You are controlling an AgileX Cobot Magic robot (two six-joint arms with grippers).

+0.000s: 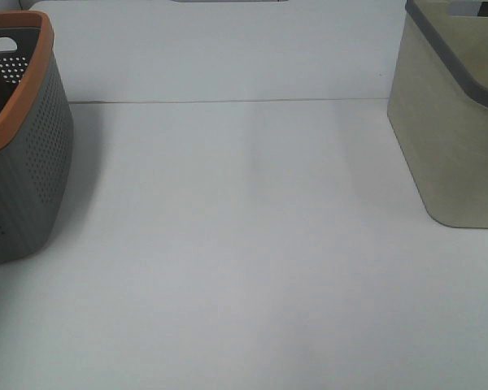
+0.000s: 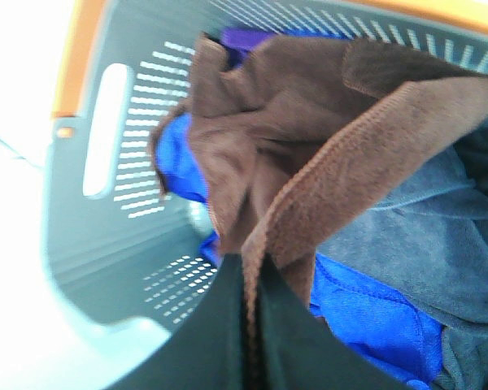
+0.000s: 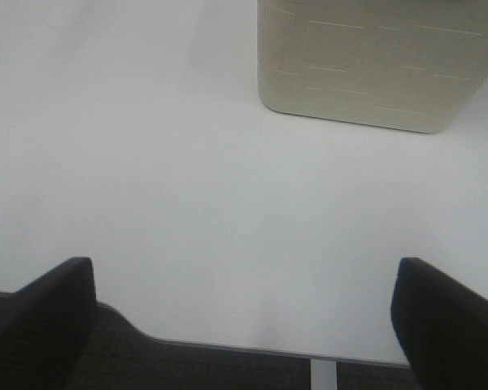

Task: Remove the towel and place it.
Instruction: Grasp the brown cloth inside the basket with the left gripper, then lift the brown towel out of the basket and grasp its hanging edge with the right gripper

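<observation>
Black fingers point(image 2: 203, 333) of the left claw point(image 2: 248, 280) are seen closest to the lens, clenched together on the stitched hem of the dark brown towel point(image 2: 309, 122). From that pinch the towel is spread back in loose folds over the pile inside the grey perforated laundry basket point(image 2: 122, 244), whose rim is orange and whose wall is pierced by a handle slot. Beneath and beside the towel a bright blue cloth point(image 2: 366, 317) is bunched, a grey cloth point(image 2: 423, 236) is laid against the towel's folded edge, and a scrap of purple cloth point(image 2: 244, 41) is glimpsed at the far wall.

In the high view the basket is set at the 9 o'clock edge of the white counter point(image 1: 244, 268), and a beige bin point(image 1: 447, 138) with a grey rim is placed at 2 o'clock, well apart from it. The middle of the counter is left between them.

In the right wrist view, the right claw point(image 3: 244, 268) is held released, its two dark fingers spread wide above the counter, with the beige bin seen beyond them.
</observation>
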